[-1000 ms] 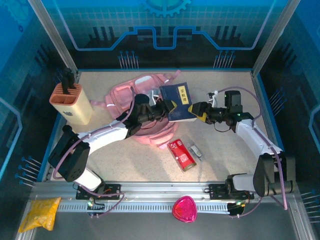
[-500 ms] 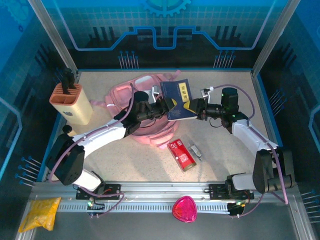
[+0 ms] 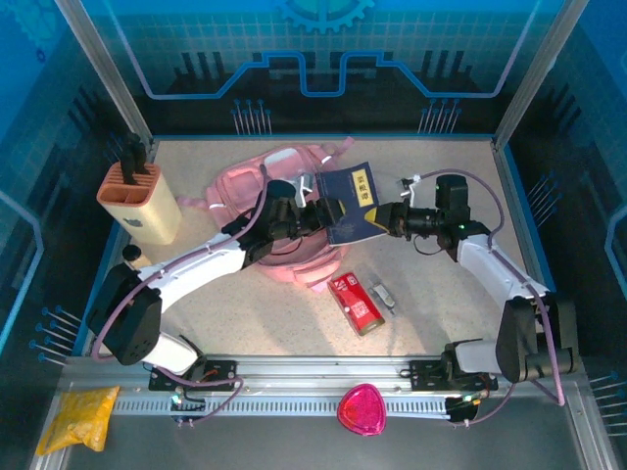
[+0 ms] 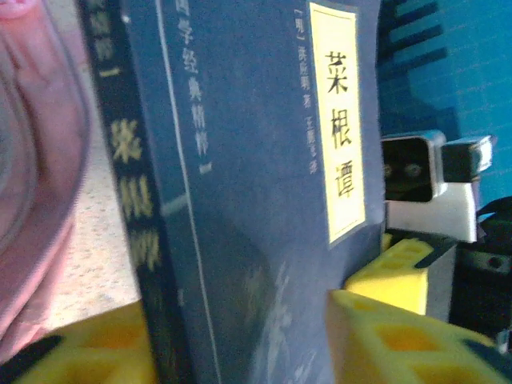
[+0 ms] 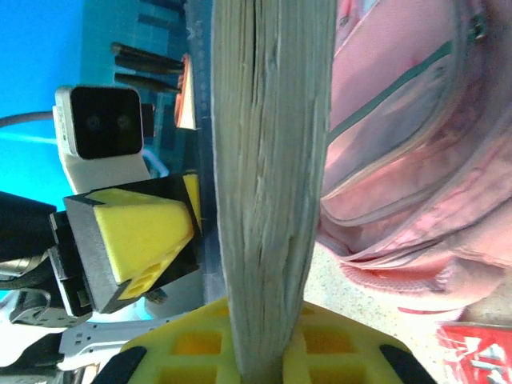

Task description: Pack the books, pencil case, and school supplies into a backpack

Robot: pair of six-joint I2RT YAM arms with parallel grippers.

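Between right pincer (image 3: 383, 221) jaws, navy book (image 3: 351, 204) labelled 菜根谭 is being clamped; left pincer (image 3: 328, 210) is standing half-open astride it.

Mat'ls / finish, quick pass
Navy book (image 3: 350, 208): matt cover, rough paper page edges. Backpack (image 3: 240, 186): soft pink cloth w/ clear glossy plastic pockets. Pencil case (image 3: 356, 303): glossy red. Counter (image 3: 294, 315): matt, speckled, grainy. Knife block (image 3: 139, 204): smooth beige, matt. Right end effector (image 3: 384, 219) pads (image 5: 188, 348): matt yellow, moulded, plastic-like. Front rail (image 3: 323, 377): bare ribbed metal.
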